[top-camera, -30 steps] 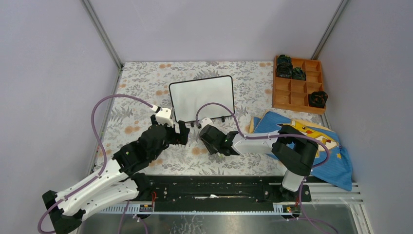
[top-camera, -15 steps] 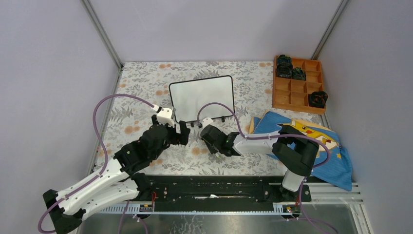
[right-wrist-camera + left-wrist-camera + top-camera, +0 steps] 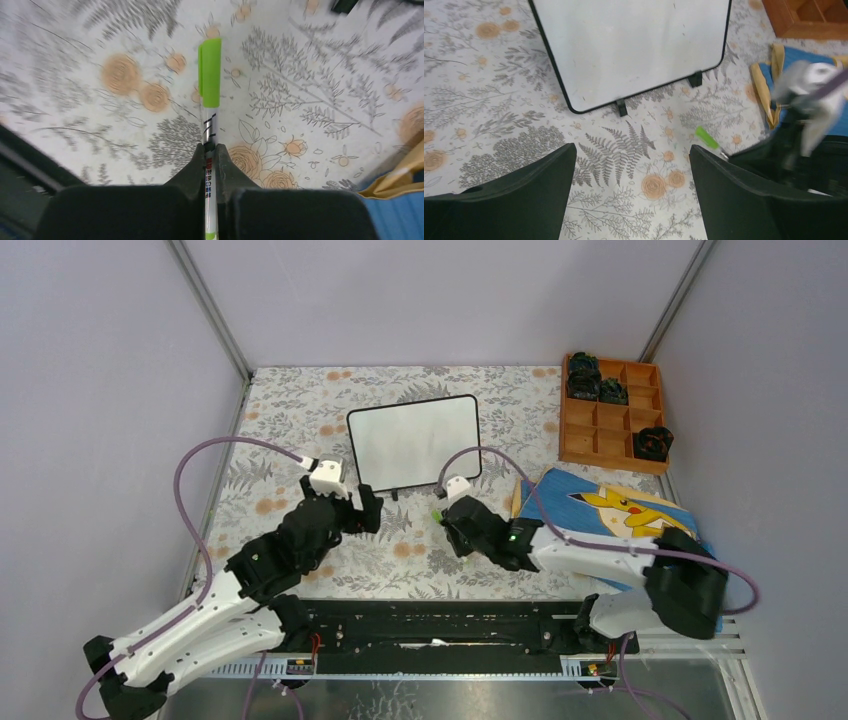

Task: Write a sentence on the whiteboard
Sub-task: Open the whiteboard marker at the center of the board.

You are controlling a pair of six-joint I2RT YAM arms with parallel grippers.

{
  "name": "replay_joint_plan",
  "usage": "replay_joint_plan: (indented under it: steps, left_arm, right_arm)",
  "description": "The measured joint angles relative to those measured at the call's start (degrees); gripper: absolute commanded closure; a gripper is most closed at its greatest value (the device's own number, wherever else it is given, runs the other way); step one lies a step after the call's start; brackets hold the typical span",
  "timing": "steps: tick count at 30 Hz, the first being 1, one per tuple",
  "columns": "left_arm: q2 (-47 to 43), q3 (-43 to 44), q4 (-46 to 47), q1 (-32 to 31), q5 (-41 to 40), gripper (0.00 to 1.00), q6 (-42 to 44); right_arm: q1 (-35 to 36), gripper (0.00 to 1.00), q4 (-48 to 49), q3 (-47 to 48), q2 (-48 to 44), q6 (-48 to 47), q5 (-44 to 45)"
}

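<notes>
The right claw (image 3: 210,150) is now pressed together on the barrel of a slim white plastic marker (image 3: 208,131) with a lime-green cap (image 3: 210,75). A second ago its jaws were only partly closed, low over the floral-patterned worktop (image 3: 290,410); the grip has been completed since then. The arm behind it has been swung outward over the blue printed cloth (image 3: 640,520), and the claw has been carried a little to the right. The capped end projects ahead of the fingertips; whether it is clear of the worktop cannot be told.

The small rectangular white whiteboard with a thin black frame (image 3: 415,440) is found ahead of the right claw and somewhat to its left, near but apart. It also lies directly ahead of the left claw (image 3: 630,165), whose fingers are spread wide with nothing between them; this claw has been shifted only slightly. No sentence is seen on the whiteboard; its surface is blank.

The writing tool is thus judged secured, and the task barely begun. The cap is still fitted, so no stroke can be made until it is removed; the spread left claw is judged well placed for pulling it.
</notes>
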Motion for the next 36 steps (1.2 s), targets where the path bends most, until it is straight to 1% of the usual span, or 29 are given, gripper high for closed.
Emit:
replay_joint_plan:
  steps: [5,7,10,12,15,17,20,25,31,36]
  left_arm:
    - [-4.1,-0.5,3.0,0.0,-2.2,0.07,0.0]
    - [-6.1,-0.6,6.2,0.0,-1.6,0.02,-0.2]
    - [-7.7,-0.5,11.6,0.0,0.9,0.01,-1.6]
    - [-7.1,0.0,15.0,0.0,3.2,0.01,-3.8]
    - [-3.0,3.8,16.7,0.0,5.9,0.01,-8.2]
    - [0.2,7.0,17.6,0.0,9.2,0.01,-9.9]
    - [4.7,10.3,21.7,0.0,16.6,0.01,-11.9]
    - [8.7,10.5,27.8,0.0,26.7,0.03,-15.3]
    - [12.0,11.0,29.3,0.0,32.4,0.11,-18.1]
    - [13.7,11.1,29.4,0.0,35.2,0.19,-19.6]
  right_arm:
    - [0.0,1.0,-0.2,-0.6,-13.7,0.3,-0.5]
    - [0.0,1.0,-0.1,-1.6,-20.1,0.3,-1.1]
    - [0.0,1.0,1.4,-3.1,-28.9,0.4,-2.0]
    - [0.0,1.0,2.9,-4.0,-33.0,0.6,-2.9]
    - [0.0,1.0,5.2,-5.0,-37.6,1.1,-4.4]
    - [0.0,1.0,6.6,-5.3,-39.3,1.6,-5.6]
    - [0.0,1.0,9.0,-5.6,-40.9,2.2,-7.2]
    - [0.0,1.0,12.7,-6.4,-42.0,3.3,-9.1]
    - [0.0,1.0,14.9,-6.7,-42.4,3.9,-10.3]
    - [0.0,1.0,15.3,-6.7,-42.4,3.9,-10.4]
